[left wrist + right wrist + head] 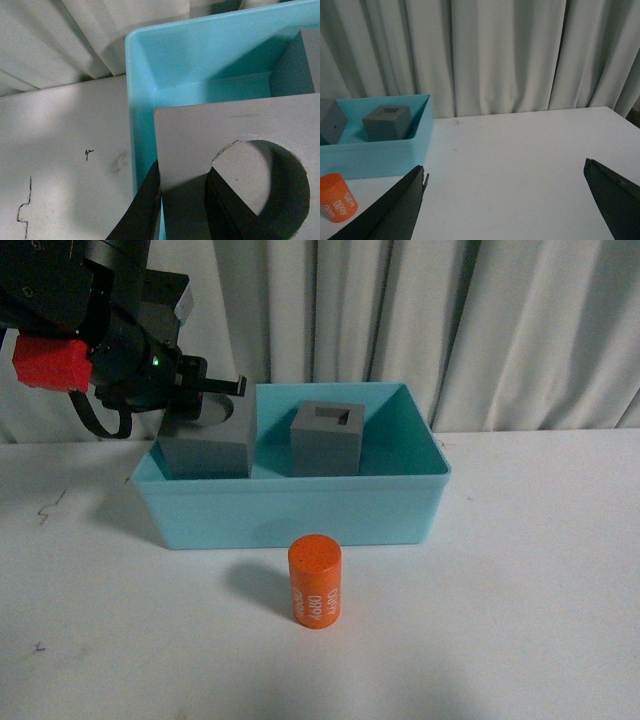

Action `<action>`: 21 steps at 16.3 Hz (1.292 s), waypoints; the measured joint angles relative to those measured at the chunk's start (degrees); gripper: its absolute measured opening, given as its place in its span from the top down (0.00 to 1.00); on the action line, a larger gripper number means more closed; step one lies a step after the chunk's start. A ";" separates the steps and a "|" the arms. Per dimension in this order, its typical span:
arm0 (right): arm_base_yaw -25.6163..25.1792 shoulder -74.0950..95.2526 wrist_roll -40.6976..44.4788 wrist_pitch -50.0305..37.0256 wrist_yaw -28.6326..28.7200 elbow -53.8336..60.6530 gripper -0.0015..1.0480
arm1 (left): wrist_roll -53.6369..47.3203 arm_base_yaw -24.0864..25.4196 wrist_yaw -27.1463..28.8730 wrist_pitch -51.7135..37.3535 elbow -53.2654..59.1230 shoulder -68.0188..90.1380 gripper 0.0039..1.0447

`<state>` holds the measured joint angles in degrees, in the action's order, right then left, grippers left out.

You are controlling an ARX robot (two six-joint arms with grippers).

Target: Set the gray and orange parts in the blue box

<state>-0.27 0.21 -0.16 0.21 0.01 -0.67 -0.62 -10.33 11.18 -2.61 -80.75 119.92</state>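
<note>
Progress: square-recess cube (326, 437) is sitting in blue box (290, 510); left gripper (185, 167) is clasping round-recess cube (205, 450), upper left; orange cylinder (315, 581) is waiting outside; right gripper (505, 166) gaping.

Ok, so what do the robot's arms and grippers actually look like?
The left arm is chunky and black, with a red block, a small green light and a looping black cable. The left gripper and right gripper both have flat black fingers tapering to points.

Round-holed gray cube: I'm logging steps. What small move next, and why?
Probably open the left gripper: its jaws pinch one wall of the round-holed cube, which is already inside the blue box, beside the other cube.
</note>
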 joint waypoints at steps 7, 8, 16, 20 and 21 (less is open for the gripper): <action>0.00 0.00 0.00 0.00 0.00 -0.02 0.06 | 1.77 0.22 -1.62 0.24 1.07 -0.90 0.23; 0.00 -0.02 0.00 0.00 0.00 -0.02 0.06 | 3.23 0.59 -3.34 0.81 3.56 -3.28 0.13; 0.00 0.00 0.00 0.00 0.00 0.00 0.06 | 12.07 24.04 -27.41 10.47 45.77 -56.83 0.06; 0.00 0.00 0.00 0.00 0.00 0.00 0.06 | -3.45 42.99 -37.31 26.29 63.30 -75.36 0.06; 0.00 0.00 0.00 -0.02 0.00 -0.02 0.06 | -5.22 43.06 -38.82 19.43 64.24 -75.45 0.08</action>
<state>-0.27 0.21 -0.16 0.19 0.01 -0.69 -5.85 32.73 -27.64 16.82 -16.51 44.47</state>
